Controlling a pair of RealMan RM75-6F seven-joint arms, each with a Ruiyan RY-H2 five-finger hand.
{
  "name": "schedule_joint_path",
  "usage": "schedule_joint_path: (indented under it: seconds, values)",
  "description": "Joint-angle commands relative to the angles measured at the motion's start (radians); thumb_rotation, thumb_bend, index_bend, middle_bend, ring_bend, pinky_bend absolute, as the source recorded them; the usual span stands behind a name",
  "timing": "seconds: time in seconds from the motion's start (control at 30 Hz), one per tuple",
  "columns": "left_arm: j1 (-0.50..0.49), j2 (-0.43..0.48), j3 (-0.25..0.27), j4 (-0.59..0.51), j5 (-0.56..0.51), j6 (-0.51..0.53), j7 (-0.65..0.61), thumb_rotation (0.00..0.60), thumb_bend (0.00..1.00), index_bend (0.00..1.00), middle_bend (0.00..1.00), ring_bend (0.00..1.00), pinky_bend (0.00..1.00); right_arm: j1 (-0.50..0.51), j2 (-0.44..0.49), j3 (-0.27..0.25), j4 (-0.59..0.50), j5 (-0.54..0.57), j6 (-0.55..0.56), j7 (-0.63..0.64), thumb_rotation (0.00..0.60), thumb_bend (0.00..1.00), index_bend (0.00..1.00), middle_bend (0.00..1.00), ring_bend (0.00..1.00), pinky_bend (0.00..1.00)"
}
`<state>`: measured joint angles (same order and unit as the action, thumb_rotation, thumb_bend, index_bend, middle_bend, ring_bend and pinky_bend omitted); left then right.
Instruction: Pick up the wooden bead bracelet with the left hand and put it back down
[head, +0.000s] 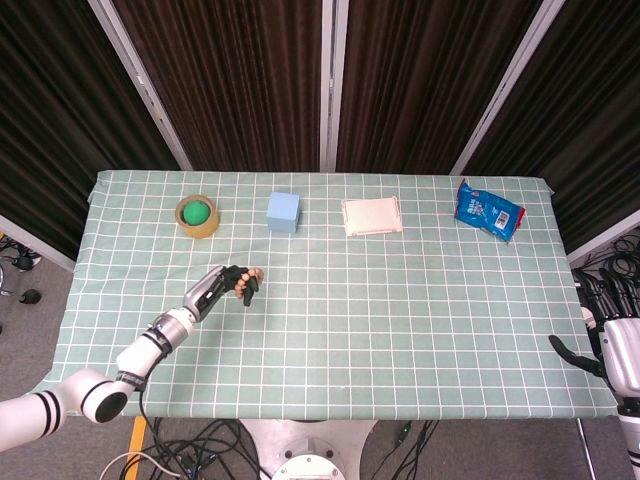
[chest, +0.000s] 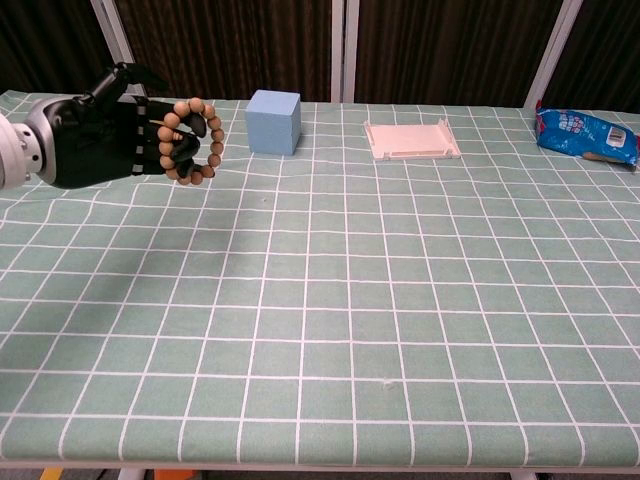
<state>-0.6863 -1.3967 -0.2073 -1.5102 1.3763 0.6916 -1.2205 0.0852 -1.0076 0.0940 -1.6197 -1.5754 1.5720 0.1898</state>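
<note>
Dark pleated curtains hang behind a table covered in a pale green cloth with a white grid (head: 400, 300). The wooden bead bracelet of round brown beads (chest: 196, 141) is held off the cloth in the black left hand (chest: 105, 140), whose fingers (chest: 170, 150) curl through the loop so that the ring of beads hangs open toward the chest camera; in the head view the bracelet (head: 248, 275) shows as a small cluster at the fingertips of that hand (head: 215, 290), over the left part of the table. Just beyond the bracelet stands a light blue cube (chest: 274, 121), apart from it. Further left along the far edge, seen only from the head view, lies a tan roll of tape with a green centre (head: 197, 215). To the right of the cube sits a flat pinkish-white tray (chest: 412, 140), and at the far right corner a blue snack packet (chest: 587, 135). The right hand (head: 610, 350) hangs off the table's right edge, well apart from everything; its fingers look apart and it holds nothing.
</note>
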Motion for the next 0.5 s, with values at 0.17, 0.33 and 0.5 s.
schedule_joint_path:
  seconds: [0.17, 0.33, 0.5]
  values:
    - [-0.007, -0.007, 0.011, 0.017, 0.016, -0.001, -0.021, 0.11, 0.55, 0.5, 0.66, 0.55, 0.15, 0.0, -0.001, 0.0, 0.0, 0.003, -0.002, 0.0, 0.6, 0.11, 0.06, 0.15, 0.0, 0.0]
    - [-0.01, -0.007, 0.014, 0.024, 0.02, -0.001, -0.042, 0.193, 0.42, 0.51, 0.67, 0.55, 0.15, 0.001, -0.001, 0.0, -0.001, 0.004, -0.004, -0.003, 0.6, 0.11, 0.06, 0.15, 0.0, 0.0]
    - [-0.013, -0.01, 0.014, 0.03, 0.007, -0.002, -0.035, 0.227, 0.35, 0.53, 0.69, 0.56, 0.15, 0.001, 0.0, 0.0, -0.005, 0.004, -0.005, -0.007, 0.6, 0.11, 0.06, 0.15, 0.0, 0.0]
